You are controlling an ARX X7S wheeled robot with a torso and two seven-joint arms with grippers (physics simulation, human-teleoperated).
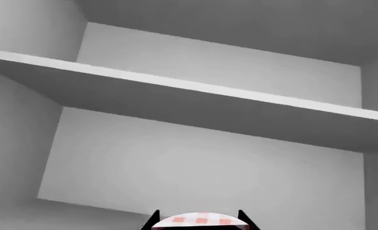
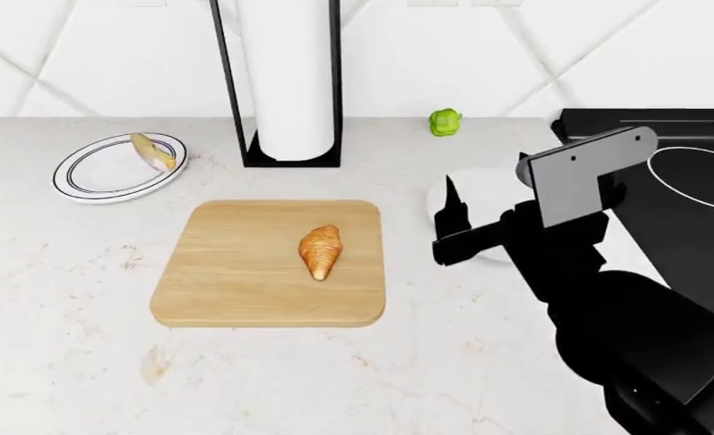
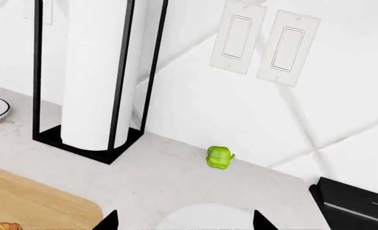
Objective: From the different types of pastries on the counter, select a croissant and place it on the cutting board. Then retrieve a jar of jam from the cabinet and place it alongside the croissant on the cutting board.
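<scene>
Bracketing the jar of jam point(image 1: 200, 220) with left fingers point(image 1: 152, 223), one each side of the red-and-white checkered lid, deep in the cabinet point(image 1: 208, 158) under one shelf point(image 1: 176, 86). Cannot tell whether clamped or only flanking; jar body out of view.

Likely glass: rigid, smooth, slippery, fairly heavy for its size, breakable if dropped. Best taken on the straight wall below the lid, squarely, not by the lid rim.

Holding right fingers point(image 3: 107, 224) spread wide and empty over one white dish point(image 3: 205, 218).

Counting on the counter point(image 2: 67, 362), near to far:
- One cutting board point(image 2: 236, 281).
- One croissant point(image 2: 321, 251), already lying on the board, right of centre. Light, flaky, crushable.
- One rimmed plate point(image 2: 85, 177) carrying one pale pastry piece point(image 2: 151, 151).
- One paper towel roll point(image 2: 291, 77).
- One green pepper point(image 2: 444, 121).
- Two wall switches point(image 3: 237, 36).

Seeing one jar only.
</scene>
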